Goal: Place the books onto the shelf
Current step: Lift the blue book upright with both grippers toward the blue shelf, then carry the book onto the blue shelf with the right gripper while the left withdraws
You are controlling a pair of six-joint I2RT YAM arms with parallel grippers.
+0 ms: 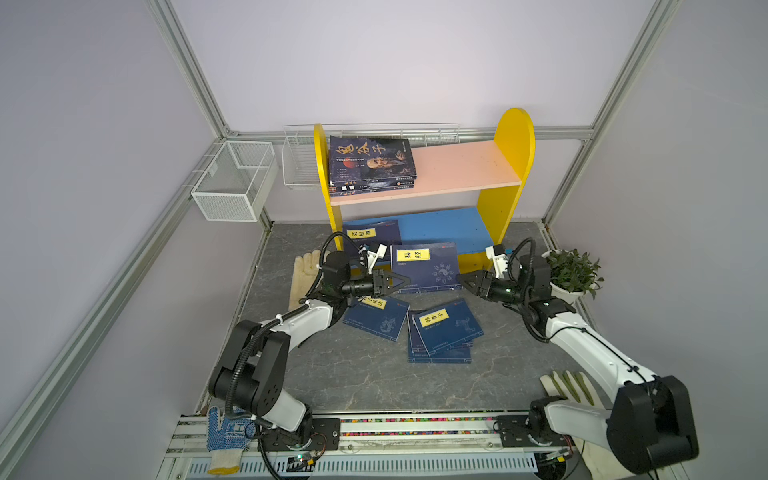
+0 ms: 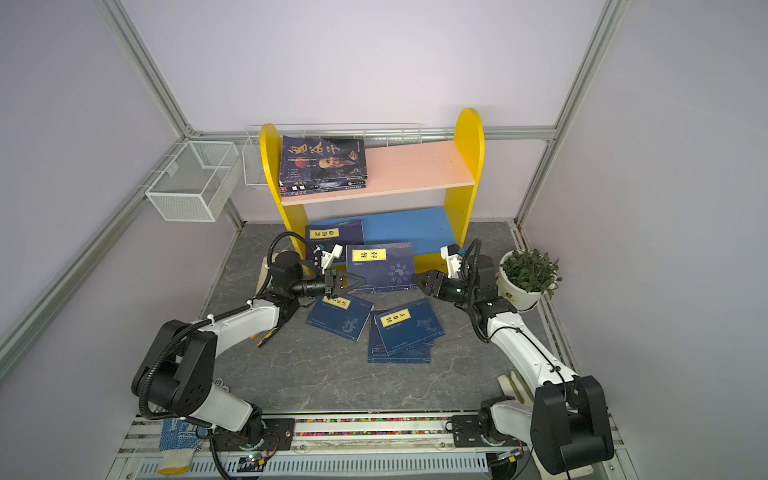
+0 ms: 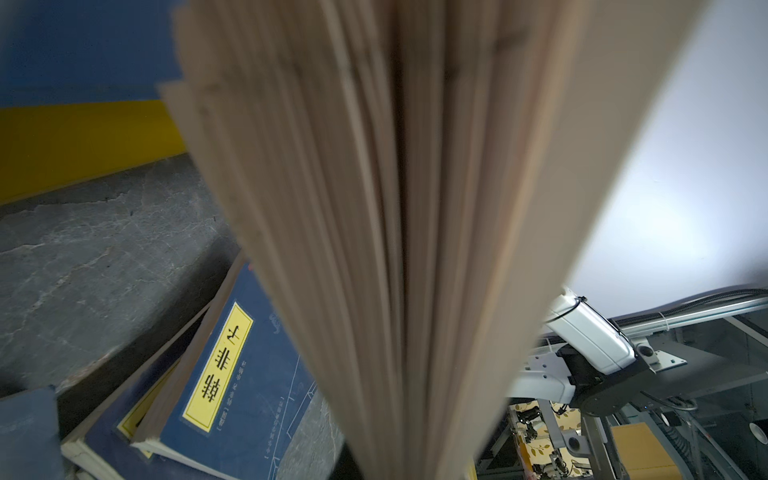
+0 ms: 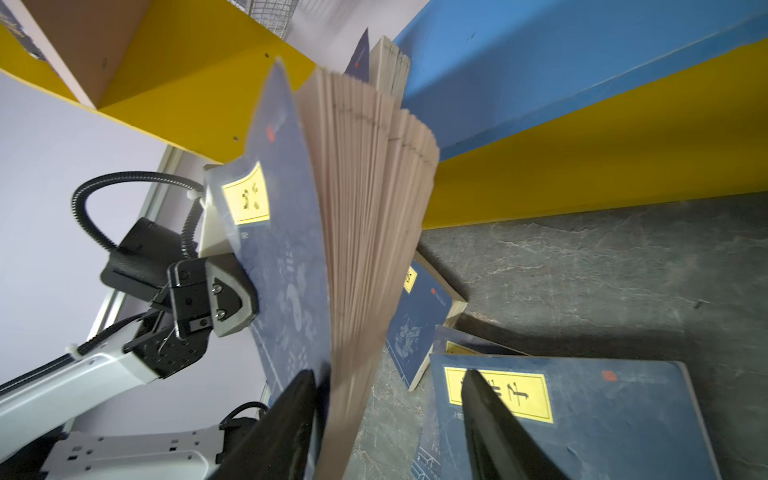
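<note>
Near the desk's back edge, left gripper clenches a thin navy yellow-labelled book; right gripper gapes around its opposite edge.

Matt navy book, tan paper pages; tabletop marbled grey stone-look

Shelf at rear; book stack on upper board; loose books on table before shelf; plant right.

Shelf: yellow sides, pink upper board, blue lower. Books: navy, yellow title labels. Worktop: grey, pale marble veining. Plant: green; pot white.
</note>
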